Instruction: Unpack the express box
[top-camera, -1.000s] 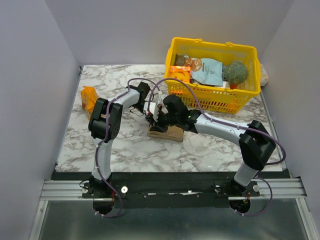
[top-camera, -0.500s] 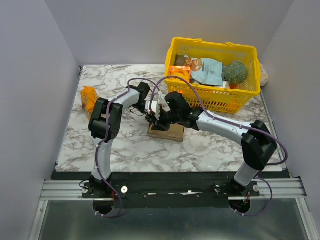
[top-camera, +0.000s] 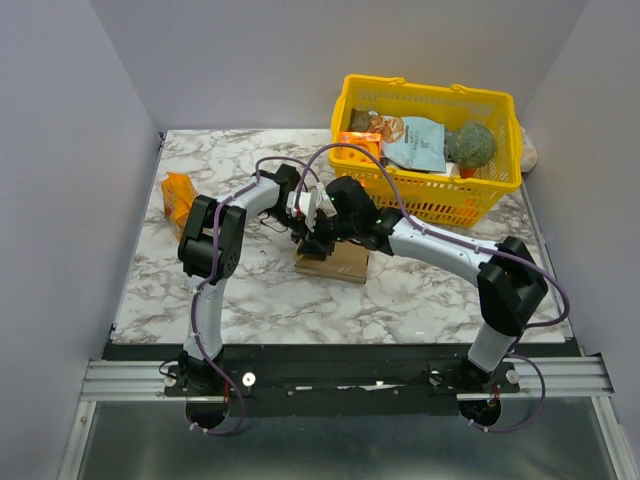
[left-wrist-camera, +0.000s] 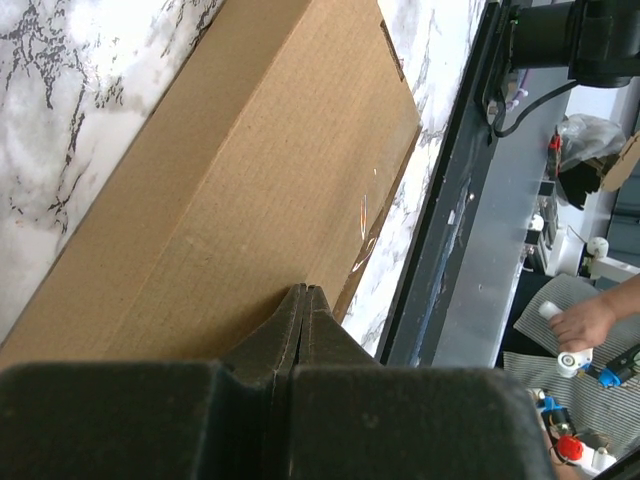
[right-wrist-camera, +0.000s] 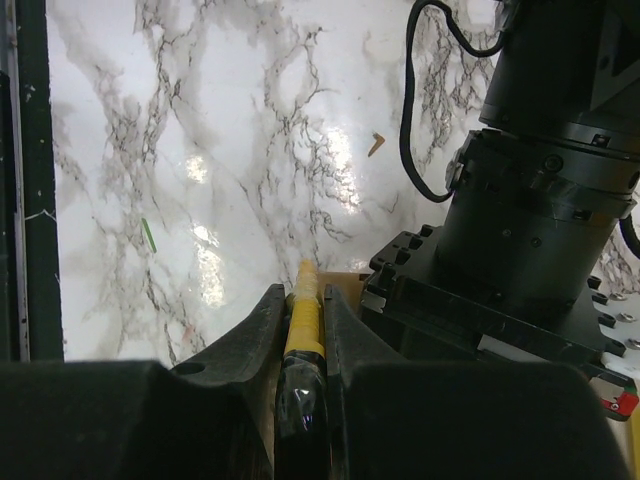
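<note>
Express box (top-camera: 338, 266): plain brown carton lying flat on the marble desk (top-camera: 150, 290), near the middle. It sits in front of the yellow basket (top-camera: 430, 205), not touching it. In the left wrist view its face (left-wrist-camera: 250, 190) has shiny clear tape near one edge and a slit at the far end.

Left jaws: clenched, pads pressed together with nothing between them. The tips are low over the box face near one edge. Cannot tell whether they touch the cardboard.

Right jaws: grasping a slim yellow tool (right-wrist-camera: 303, 318), black at the lower end, its pale tip reaching past the fingertips. The tip lies by the box edge, beside the left arm's black wrist (right-wrist-camera: 540, 210). Cannot tell whether it touches the box.

Top view: both arms meet over the far-left part of the box, wrists crowded together.

Basket holds a broccoli head (top-camera: 470, 145) and a pale blue pouch (top-camera: 415, 148), with an orange packet (top-camera: 358, 148) at its left corner. A second orange packet (top-camera: 178, 195) lies on the desk at far left, well apart from the box.
</note>
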